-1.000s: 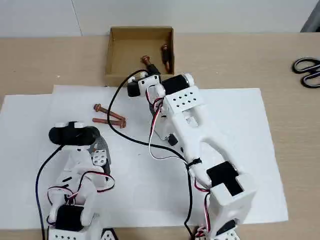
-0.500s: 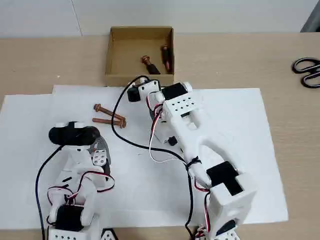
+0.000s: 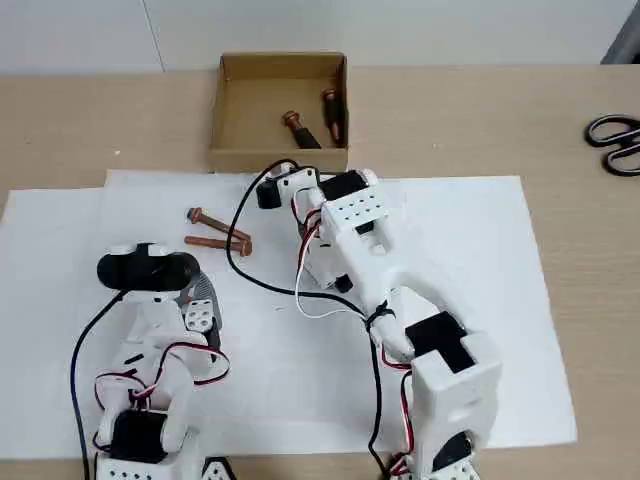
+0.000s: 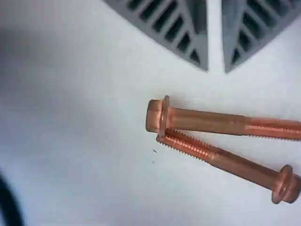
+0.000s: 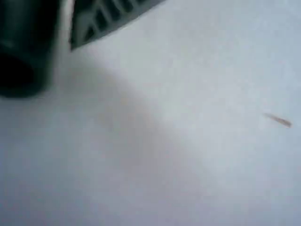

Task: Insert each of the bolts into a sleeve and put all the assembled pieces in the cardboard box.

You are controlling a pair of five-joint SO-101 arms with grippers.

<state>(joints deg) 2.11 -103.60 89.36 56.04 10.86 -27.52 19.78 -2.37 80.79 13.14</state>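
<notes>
Two copper bolts [image 3: 218,232] lie side by side on the white paper; in the left wrist view they are one bolt [image 4: 207,120] and the other bolt [image 4: 230,165], heads at opposite ends. My left gripper [image 4: 216,68] hovers just short of them, its grey fingers [image 4: 188,33] nearly touching, nothing held. The cardboard box [image 3: 235,100] stands beyond the paper with two assembled pieces, one [image 3: 300,130] and another [image 3: 331,112], inside. My right gripper [image 3: 283,186] sits over the paper just in front of the box's near wall.
A small black part [image 3: 343,283] lies on the paper under the right arm. A blurred dark rounded shape [image 5: 21,52] lies close in the right wrist view. Scissors [image 3: 614,143] rest at the table's far right. White paper [image 3: 470,230] covers the work area.
The right arm has drawn back from the box's near wall toward the paper. The left arm and the loose bolts have stayed put.
</notes>
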